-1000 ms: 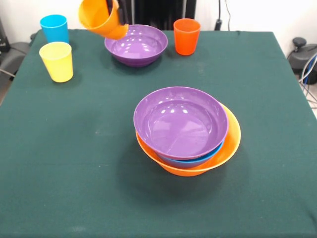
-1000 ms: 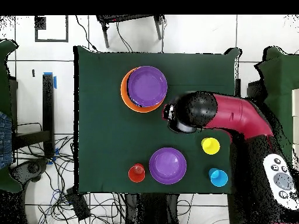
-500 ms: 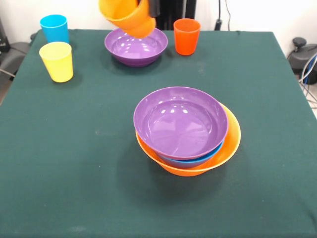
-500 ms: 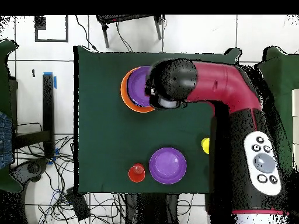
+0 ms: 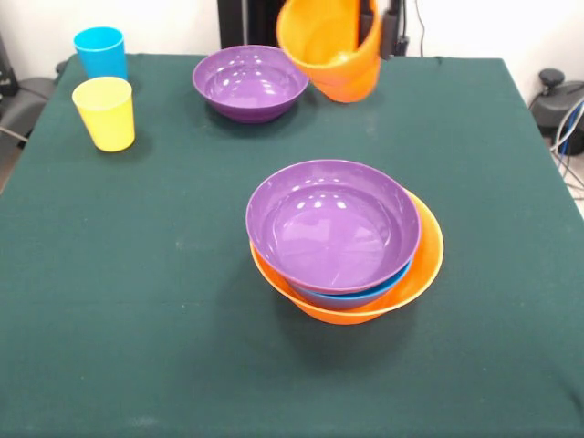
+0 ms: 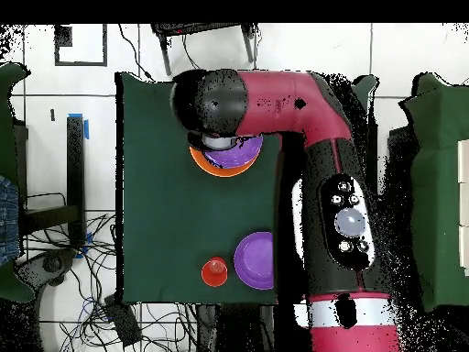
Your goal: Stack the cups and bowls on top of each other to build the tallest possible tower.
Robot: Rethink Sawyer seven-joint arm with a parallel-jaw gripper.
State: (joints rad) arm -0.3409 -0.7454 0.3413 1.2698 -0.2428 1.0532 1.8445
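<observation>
The orange cup (image 5: 333, 47) hangs tilted in the air, mouth turned toward the camera, above the near part of the surface (image 5: 137, 274) and not yet over the tower (image 5: 342, 242). The claw (image 5: 372, 20) pinches it at the rim, a dark finger showing against the cup's right wall. The tower so far is a purple bowl (image 5: 328, 224) sitting in a blue bowl (image 5: 342, 297), both nested in the large orange bowl (image 5: 424, 260), near the middle of the surface.

The step in hand looks like carrying this cup to the pile. The next move calls for bringing it over the purple bowl's centre, righting it, and lowering before release, since a tilted cup could roll in the hollow.

A second purple bowl (image 5: 250, 82), a yellow cup (image 5: 104, 112) and a light blue cup (image 5: 100, 52) stand apart at the far side. In the overhead view the arm (image 6: 275, 101) covers most of the tower, and a red-orange cup (image 6: 214, 271) stands beside the other purple bowl.
</observation>
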